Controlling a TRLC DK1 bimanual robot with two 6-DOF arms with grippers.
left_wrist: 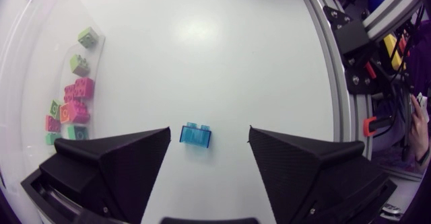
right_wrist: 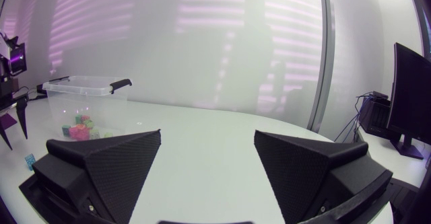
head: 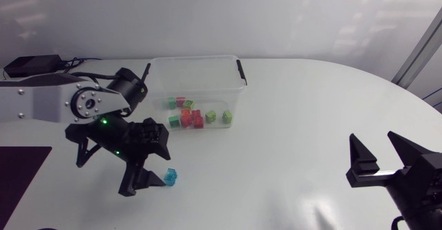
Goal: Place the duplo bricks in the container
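Observation:
A translucent blue duplo brick (head: 170, 177) lies on the white table, in front of the clear container (head: 197, 74). My left gripper (head: 147, 181) hangs over it, open. In the left wrist view the blue brick (left_wrist: 196, 135) sits between the spread fingers of my left gripper (left_wrist: 209, 135), and neither finger touches it. Several red and green bricks (head: 193, 116) lie inside the container. My right gripper (head: 383, 157) stands open and empty at the table's near right, far from the bricks. From the right wrist view the container (right_wrist: 84, 89) stands well ahead of my right gripper (right_wrist: 207, 140).
The container has black handles (head: 242, 71) at its ends. A black box with cables (head: 31, 65) sits at the back left corner. A dark mat (head: 21, 171) lies at the left edge. Bare table spreads between the two arms.

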